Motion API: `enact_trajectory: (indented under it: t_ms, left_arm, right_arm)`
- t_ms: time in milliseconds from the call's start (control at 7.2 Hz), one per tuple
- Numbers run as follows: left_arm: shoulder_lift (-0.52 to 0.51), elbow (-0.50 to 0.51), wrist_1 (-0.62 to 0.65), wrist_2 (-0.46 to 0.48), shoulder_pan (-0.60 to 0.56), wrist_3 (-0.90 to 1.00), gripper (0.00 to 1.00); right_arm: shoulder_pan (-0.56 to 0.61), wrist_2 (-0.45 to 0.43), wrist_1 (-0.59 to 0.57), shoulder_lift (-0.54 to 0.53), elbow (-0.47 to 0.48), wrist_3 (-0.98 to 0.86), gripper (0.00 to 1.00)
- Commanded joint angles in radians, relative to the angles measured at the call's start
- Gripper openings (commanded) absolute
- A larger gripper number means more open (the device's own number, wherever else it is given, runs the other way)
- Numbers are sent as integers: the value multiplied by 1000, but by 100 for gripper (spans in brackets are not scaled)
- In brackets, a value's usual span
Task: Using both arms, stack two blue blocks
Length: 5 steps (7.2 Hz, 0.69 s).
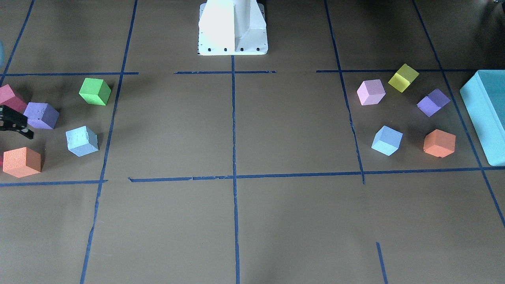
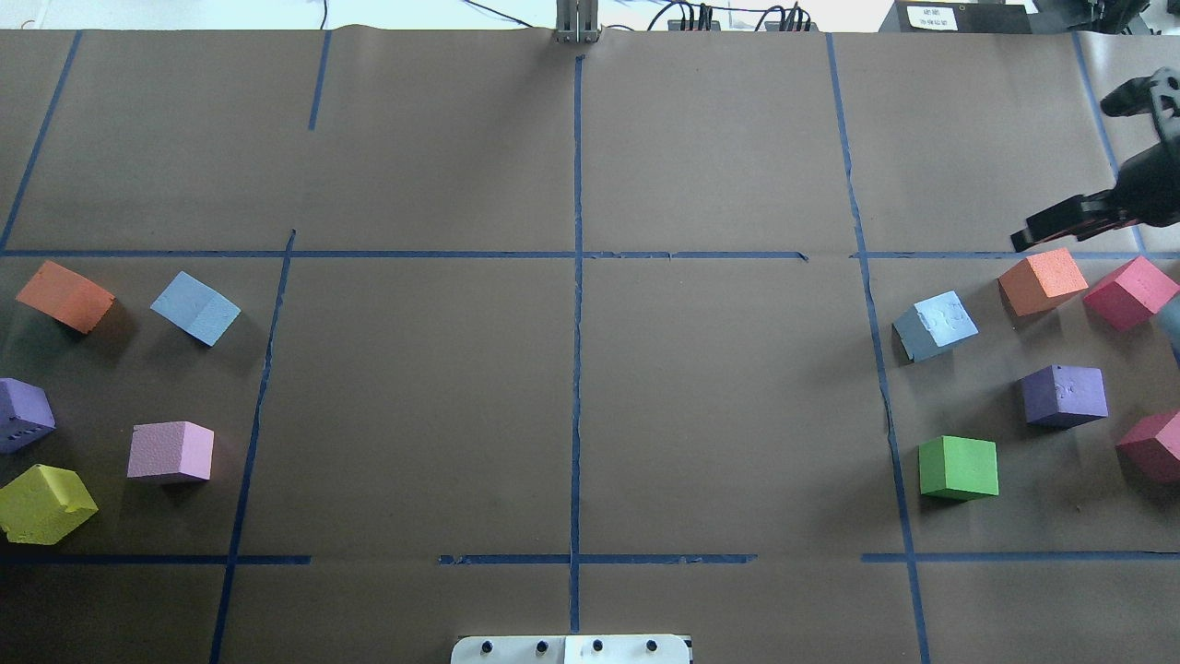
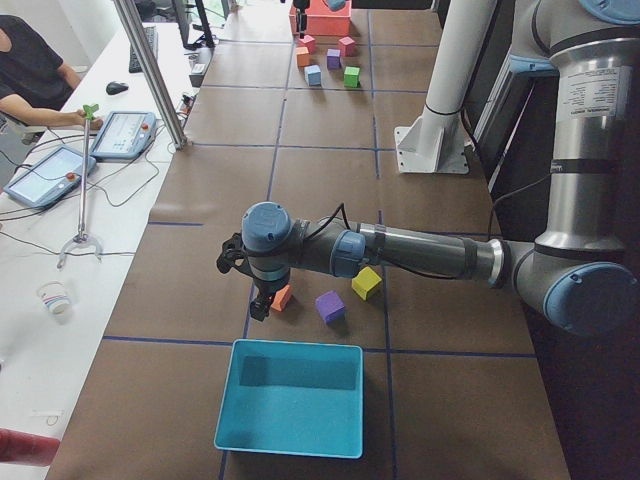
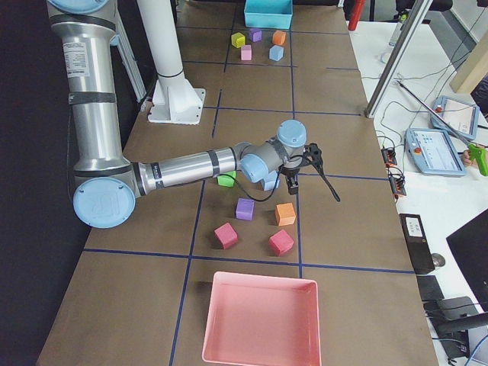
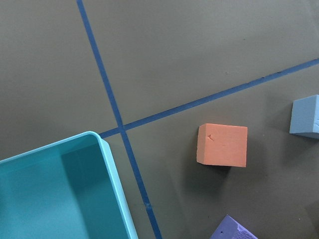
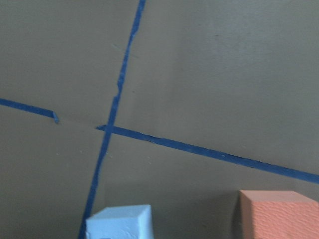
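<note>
Watching from the floor: both blue blocks sit on the brown paper, unstacked, at opposite ends of the table and well apart.

Right-side blue block (image 2: 936,325): just inside the tape line (image 2: 876,350) bounding the right cluster, touching nothing. The right orange cube (image 2: 1042,279) is near it on the far, outward side. A purple cube (image 2: 1065,395) lies outward and closer to the robot, and a green cube (image 2: 959,468) sits closer still. A magenta cube (image 2: 1129,291) sits beside the orange one, toward the table end.

Right gripper (image 2: 1069,171): hangs over the paper beyond the right orange cube, on the operators' side, not over the blue block. The fingers look spread wide with nothing between them. The right wrist view shows no fingers, only the blue block's top corner at the bottom edge and the orange cube's top beside it.

Left-side blue block (image 2: 195,308): skewed to the grid, between the left orange cube (image 2: 64,295) and a tape line, touching neither. A pink cube (image 2: 171,452) and a yellow cube (image 2: 44,503) lie nearer the robot.

Left gripper (image 3: 262,303): seen only from the side camera, hanging just beside the left orange cube, near the far rim of the teal box (image 3: 290,400). I can't tell whether its fingers are apart or together. The left wrist view has the orange cube mid-frame, the blue block clipped at the right edge and the teal box corner at lower left.
</note>
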Motion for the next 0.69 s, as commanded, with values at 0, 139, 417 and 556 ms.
enact_trajectory:
  t_ms: [0, 139, 417, 556]
  left_arm:
    - [2, -14, -2, -1, 14, -29, 100]
    - [2, -23, -3, -1, 14, -87, 100]
    - [2, -23, -3, 0, 14, -91, 100]
    - [4, -23, -3, 0, 14, -91, 100]
  right_arm:
    - [-183, -210, 35, 35, 31, 205, 93]
    - [-196, -207, 37, 35, 19, 196, 94]
    - [-261, -208, 35, 27, -15, 146, 95]
    - [-250, -205, 35, 23, -12, 106, 98]
